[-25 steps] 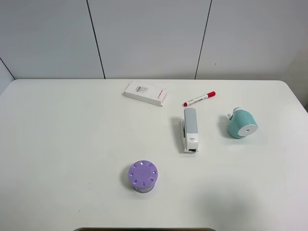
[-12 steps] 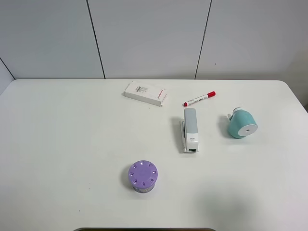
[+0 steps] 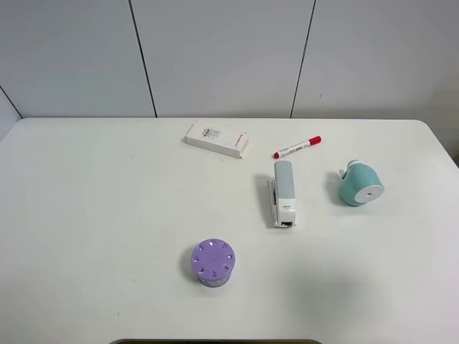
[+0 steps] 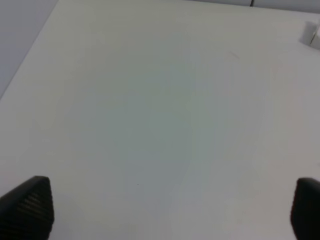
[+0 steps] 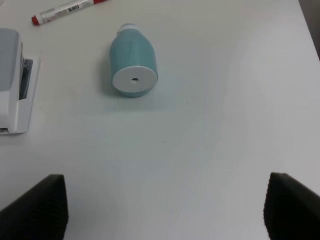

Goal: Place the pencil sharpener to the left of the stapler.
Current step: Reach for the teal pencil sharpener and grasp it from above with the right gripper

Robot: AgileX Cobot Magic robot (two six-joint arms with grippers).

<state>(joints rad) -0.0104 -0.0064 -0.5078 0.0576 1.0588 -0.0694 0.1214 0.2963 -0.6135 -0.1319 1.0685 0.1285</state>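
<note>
The teal pencil sharpener (image 3: 361,184) lies on its side at the table's right, its white round face toward the front. It also shows in the right wrist view (image 5: 133,60). The grey and white stapler (image 3: 283,193) lies lengthwise to the sharpener's left, apart from it, and its end appears at the right wrist view's edge (image 5: 12,80). My right gripper (image 5: 164,210) is open, well short of the sharpener, nothing between its fingers. My left gripper (image 4: 167,210) is open over bare table. Neither arm shows in the exterior high view.
A purple cylinder with holes (image 3: 213,263) stands near the front centre. A flat white box (image 3: 216,139) and a red-capped marker (image 3: 297,147) lie toward the back. The white table (image 3: 107,201) ends near the sharpener's right side.
</note>
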